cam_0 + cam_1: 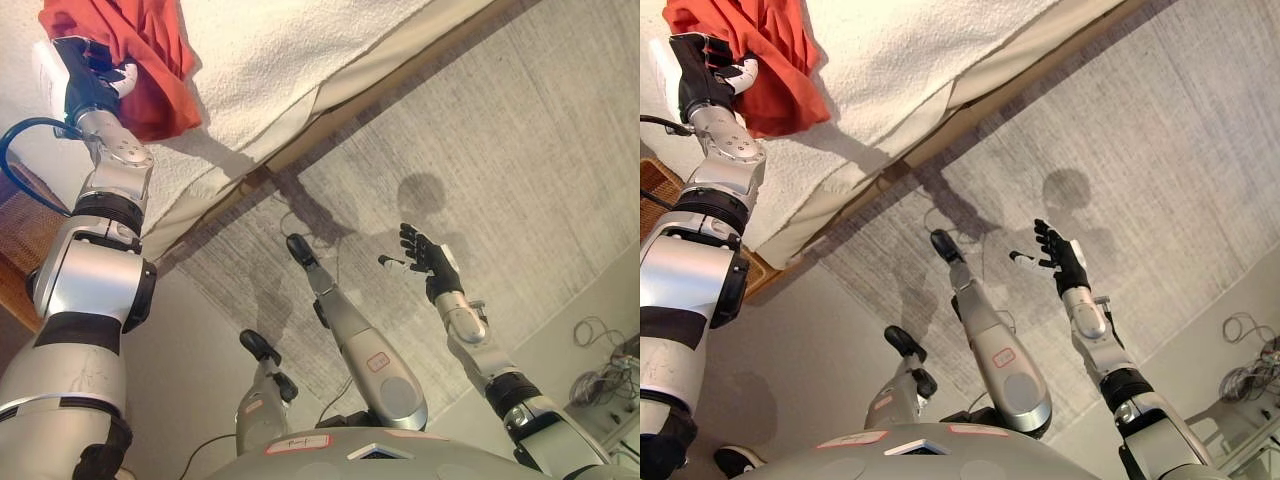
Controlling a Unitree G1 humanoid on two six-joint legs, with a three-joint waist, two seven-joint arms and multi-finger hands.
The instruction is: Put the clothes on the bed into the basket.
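A red-orange garment (pixel 140 55) lies on the white bed cover (pixel 290 50) at the upper left; it also shows in the right eye view (pixel 760 50). My left hand (pixel 92 75) is raised at the garment's lower left edge, fingers curled into the red cloth. My right hand (pixel 428 262) hangs open and empty over the grey rug, well away from the bed. A brown woven basket (pixel 25 225) shows partly at the left edge behind my left arm.
The bed's beige side edge (pixel 330 110) runs diagonally from upper right to lower left. A grey textured rug (pixel 520 170) covers the floor. Loose cables (pixel 600 340) lie at the lower right.
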